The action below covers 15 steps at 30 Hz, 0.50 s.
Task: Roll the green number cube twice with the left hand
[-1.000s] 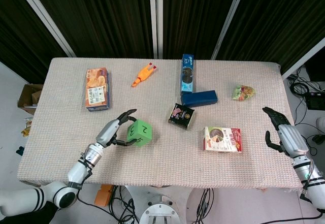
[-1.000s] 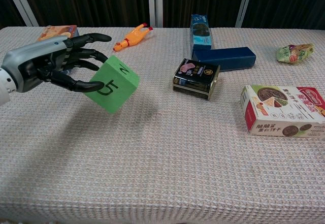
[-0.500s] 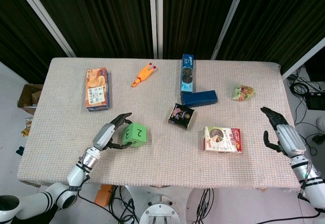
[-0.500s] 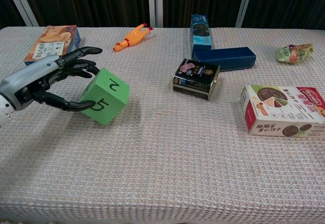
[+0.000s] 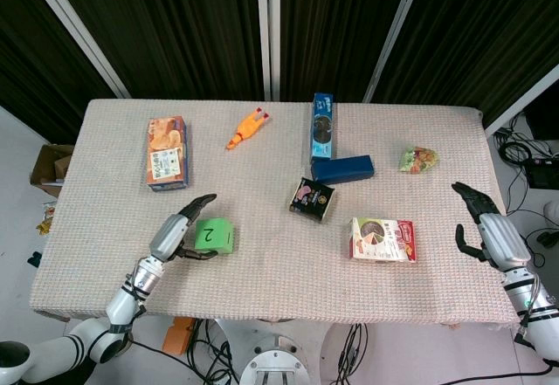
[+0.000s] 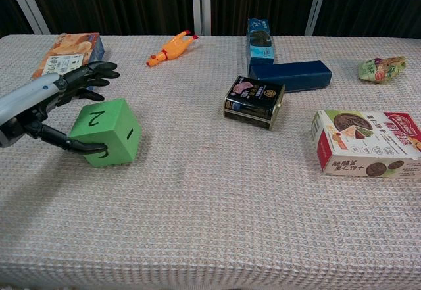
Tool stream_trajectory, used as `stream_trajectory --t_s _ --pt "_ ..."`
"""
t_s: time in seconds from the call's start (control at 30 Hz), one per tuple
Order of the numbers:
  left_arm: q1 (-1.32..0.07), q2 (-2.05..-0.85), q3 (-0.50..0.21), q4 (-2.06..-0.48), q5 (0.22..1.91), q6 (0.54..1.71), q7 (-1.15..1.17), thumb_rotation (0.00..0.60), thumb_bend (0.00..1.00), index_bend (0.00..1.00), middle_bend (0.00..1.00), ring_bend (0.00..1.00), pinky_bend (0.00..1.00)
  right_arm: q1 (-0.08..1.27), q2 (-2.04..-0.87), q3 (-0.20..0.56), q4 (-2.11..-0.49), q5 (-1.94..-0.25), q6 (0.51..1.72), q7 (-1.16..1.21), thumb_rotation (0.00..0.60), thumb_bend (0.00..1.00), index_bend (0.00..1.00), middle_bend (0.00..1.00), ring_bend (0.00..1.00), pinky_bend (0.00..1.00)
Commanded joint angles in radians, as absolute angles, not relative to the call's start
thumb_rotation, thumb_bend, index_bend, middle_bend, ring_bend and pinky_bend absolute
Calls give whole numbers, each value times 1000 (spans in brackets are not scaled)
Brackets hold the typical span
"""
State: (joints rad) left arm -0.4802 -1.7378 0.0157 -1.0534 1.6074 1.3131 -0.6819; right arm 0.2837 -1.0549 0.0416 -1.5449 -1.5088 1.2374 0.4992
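The likeliest trouble, as I judge it, is a roll that goes nowhere — the left hand wraps the green number cube from its outer side, thumb hooked along the lower front edge and the other fingers spread above and behind the top face, so if the fingers lift away without a push the cube would merely settle flat where it stands. A harder flick brings the opposite risk: the cube could tumble toward the black packet in mid-table, or off the near edge of the table, which lies close by in the head view. The cube sits on the cloth at the left front, a 2 on top, held loosely by that hand rather than lifted. The right hand hovers at the far right edge, fingers apart, holding nothing, well apart from the cube
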Motion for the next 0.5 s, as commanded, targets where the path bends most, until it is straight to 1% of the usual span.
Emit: stream_trajectory --t_s 0.03,0.1,0.13,0.2,0.23,0.37,0.5 --pt "-470 -1708 32 -1070 1634 1342 -641 600 91 26 53 61 162 282 -1052 44 -1548 -1510 1244 497 586 609 0 0 0 0" --pt "-468 -1681 45 -1090 1654 1351 -586 600 89 26 53 56 162 280 -1047 45 -1551 -1511 1250 485 587 601 0 0 0 0" --pt "-468 -1658 54 -1112 1662 1345 -523 600 88 26 53 51 162 277 -1040 47 -1553 -1507 1253 457 586 585 0 0 0 0" --pt "-470 -1611 69 -1180 1663 1313 -412 600 83 26 45 38 160 270 -1032 53 -1558 -1484 1263 360 585 546 0 0 0 0" --pt "-470 -1582 71 -1241 1650 1288 -331 600 80 26 41 34 160 262 -1030 60 -1567 -1462 1275 276 586 512 0 0 0 0" --pt "-468 -1534 50 -1401 1595 1240 -71 600 73 26 33 29 159 243 -1036 75 -1623 -1416 1317 76 592 343 0 0 0 0" --pt "-476 -1523 18 -1504 1531 1196 82 600 73 26 33 29 158 231 -1038 80 -1655 -1413 1348 -4 600 263 0 0 0 0"
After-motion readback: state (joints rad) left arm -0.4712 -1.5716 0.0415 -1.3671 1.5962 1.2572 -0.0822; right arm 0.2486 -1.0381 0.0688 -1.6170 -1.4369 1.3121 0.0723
